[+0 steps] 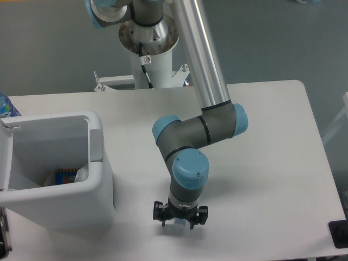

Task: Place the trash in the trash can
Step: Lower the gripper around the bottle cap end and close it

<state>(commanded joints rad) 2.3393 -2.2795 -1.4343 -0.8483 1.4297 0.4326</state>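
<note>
While the gripper (178, 220) hangs low near the table's (261, 163) front edge, something small and pale shows between its fingers; I cannot tell if it grips. The trash can (95, 179) stands at the left edge, one packet (66, 176) inside. Lifting above its rim before crossing seems best; the way between looks free.

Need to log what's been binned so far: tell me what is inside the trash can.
Inside the trash can, one item with a blue-and-orange printed label lies at the bottom, with something whitish beside it. The near wall covers the rest of the floor, so anything else there cannot be seen.
</note>
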